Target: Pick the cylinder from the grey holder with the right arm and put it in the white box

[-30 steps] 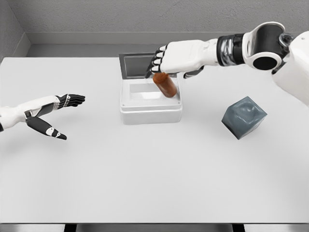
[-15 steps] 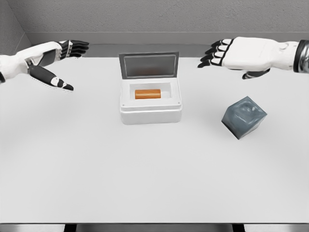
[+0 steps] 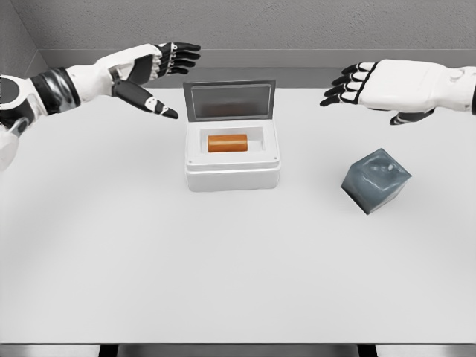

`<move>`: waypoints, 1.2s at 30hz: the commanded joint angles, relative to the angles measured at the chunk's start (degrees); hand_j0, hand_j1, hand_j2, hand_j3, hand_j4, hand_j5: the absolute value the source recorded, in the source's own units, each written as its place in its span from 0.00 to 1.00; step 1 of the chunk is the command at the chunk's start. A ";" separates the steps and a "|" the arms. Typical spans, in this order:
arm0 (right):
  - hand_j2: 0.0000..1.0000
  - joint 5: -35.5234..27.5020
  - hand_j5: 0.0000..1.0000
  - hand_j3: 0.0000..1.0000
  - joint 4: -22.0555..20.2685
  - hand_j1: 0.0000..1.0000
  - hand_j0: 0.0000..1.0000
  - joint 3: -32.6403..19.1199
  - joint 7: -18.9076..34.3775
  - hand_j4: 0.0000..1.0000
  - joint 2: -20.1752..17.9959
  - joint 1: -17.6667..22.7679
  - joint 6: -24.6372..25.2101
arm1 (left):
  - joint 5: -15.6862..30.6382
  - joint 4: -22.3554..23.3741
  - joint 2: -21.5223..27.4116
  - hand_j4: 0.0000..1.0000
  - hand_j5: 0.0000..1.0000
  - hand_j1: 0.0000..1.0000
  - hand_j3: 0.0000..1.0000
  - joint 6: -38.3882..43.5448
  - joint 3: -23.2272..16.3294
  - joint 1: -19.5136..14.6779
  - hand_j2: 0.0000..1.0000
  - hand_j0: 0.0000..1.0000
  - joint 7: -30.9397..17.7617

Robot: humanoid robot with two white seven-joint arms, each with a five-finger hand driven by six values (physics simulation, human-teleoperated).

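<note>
Right hand hovers empty with fingers spread, and we see the small orange cylinder lying flat inside the white box; we'd judge it light, rigid, smooth, best pinched across its middle if regrasped.

White table fills most of view, flat matte top, front edge runs along bottom at 6 o'clock w/ dark strip beneath. Grey textured wall across top, 12 o'clock. Lighter grey ledge btwn wall & table's far edge. Wall corner at 10–11 o'clock, side wall angling down twd table's left edge.
</note>
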 commanded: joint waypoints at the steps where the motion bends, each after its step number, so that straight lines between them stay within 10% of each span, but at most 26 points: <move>1: 1.00 -0.21 1.00 1.00 0.00 1.00 1.00 0.06 -0.03 1.00 -0.08 0.00 0.15 | 0.46 -2.29 -0.35 1.00 1.00 1.00 1.00 0.14 0.11 0.09 1.00 1.00 0.00; 31: 1.00 -0.30 1.00 1.00 0.52 1.00 1.00 0.94 -0.03 1.00 -0.08 -0.09 0.15 | 5.47 -12.93 6.50 1.00 1.00 1.00 1.00 0.14 0.03 4.75 1.00 1.00 0.00; 36: 1.00 -0.30 1.00 1.00 0.61 1.00 1.00 1.11 -0.03 1.00 -0.08 -0.09 0.15 | 7.49 -6.08 7.13 1.00 1.00 1.00 1.00 1.37 3.28 2.20 1.00 1.00 0.00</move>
